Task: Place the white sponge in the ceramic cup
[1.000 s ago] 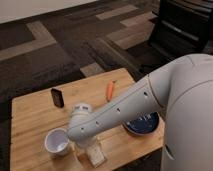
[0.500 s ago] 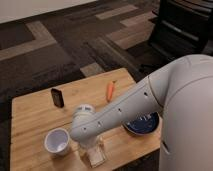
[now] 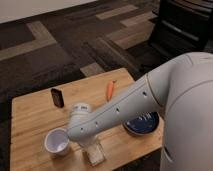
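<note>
The white sponge (image 3: 95, 154) lies on the wooden table (image 3: 30, 117) near its front edge. It is just right of the ceramic cup (image 3: 56, 141), which stands upright and holds nothing I can see. My gripper (image 3: 92, 146) hangs from the white arm directly over the sponge. It is still above the sponge and partly hides it. The sponge still rests on the table.
A black upright block (image 3: 57, 96) stands at the back left. An orange carrot (image 3: 110, 90) lies at the back middle. A dark blue bowl (image 3: 143, 124) sits at the right, partly behind my arm. The table's front edge is close to the sponge.
My wrist has shifted only slightly over the sponge. The sponge, cup and other things have not moved.
</note>
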`<state>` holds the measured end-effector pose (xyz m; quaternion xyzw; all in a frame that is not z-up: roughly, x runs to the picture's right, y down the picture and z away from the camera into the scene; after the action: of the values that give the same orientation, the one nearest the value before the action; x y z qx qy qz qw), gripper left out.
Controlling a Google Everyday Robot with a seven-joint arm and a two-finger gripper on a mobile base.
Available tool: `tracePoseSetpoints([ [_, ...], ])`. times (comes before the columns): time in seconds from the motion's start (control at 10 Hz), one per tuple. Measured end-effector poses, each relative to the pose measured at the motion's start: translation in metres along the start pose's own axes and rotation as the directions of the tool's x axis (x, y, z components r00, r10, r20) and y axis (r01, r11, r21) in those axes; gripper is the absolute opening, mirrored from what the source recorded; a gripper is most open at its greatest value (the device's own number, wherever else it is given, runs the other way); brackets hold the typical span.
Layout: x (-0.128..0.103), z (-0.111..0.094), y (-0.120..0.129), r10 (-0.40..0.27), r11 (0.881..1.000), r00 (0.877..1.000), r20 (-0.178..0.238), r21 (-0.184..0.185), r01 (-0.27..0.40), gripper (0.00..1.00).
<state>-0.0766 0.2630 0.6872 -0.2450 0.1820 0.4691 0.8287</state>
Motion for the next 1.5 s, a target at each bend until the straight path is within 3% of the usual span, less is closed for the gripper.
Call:
tracePoseSetpoints([
  [0.5,-0.027,-0.074,-0.025,0.032,0.991,0.992,0.118,0.129,-0.047,0.00],
  [0.7,-0.044,-0.084,-0.036,0.057,0.988,0.983,0.172,0.134,-0.081,0.00],
  [0.9,-0.072,-0.093,-0.050,0.066,0.985,0.967,0.246,0.140,-0.103,0.00],
  [1.0,-0.087,-0.100,-0.057,0.066,0.983,0.955,0.288,0.148,-0.113,0.00],
  [1.2,-0.116,-0.119,-0.057,0.039,0.981,0.918,0.394,0.157,-0.109,0.00],
  [1.4,-0.132,-0.130,-0.040,0.001,0.989,0.873,0.487,0.129,-0.074,0.00],
  [1.5,-0.136,-0.133,-0.031,-0.007,0.994,0.849,0.528,0.096,-0.051,0.00],
])
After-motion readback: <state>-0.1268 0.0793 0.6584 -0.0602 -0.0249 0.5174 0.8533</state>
